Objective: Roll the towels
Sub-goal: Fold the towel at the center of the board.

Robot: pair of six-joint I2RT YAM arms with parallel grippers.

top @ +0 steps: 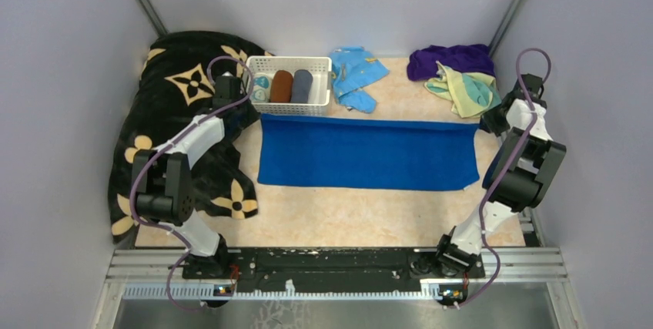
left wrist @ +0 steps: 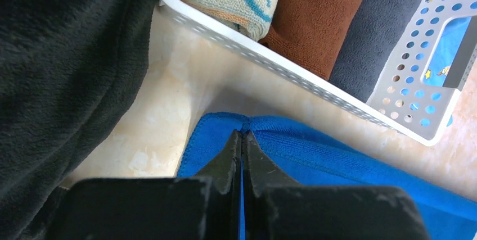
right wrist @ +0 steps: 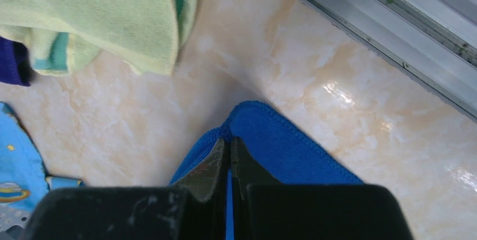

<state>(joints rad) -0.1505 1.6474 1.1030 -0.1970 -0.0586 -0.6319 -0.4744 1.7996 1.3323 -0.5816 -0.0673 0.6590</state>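
The blue towel lay spread flat across the bench, soft, light and limp, likely to sag unless taken by its edges, and the left fingers and right fingers were each clamped tight on one far corner of it.

Robot lab booth: plain grey panel walls, aluminium frame rail, marbled tabletop.
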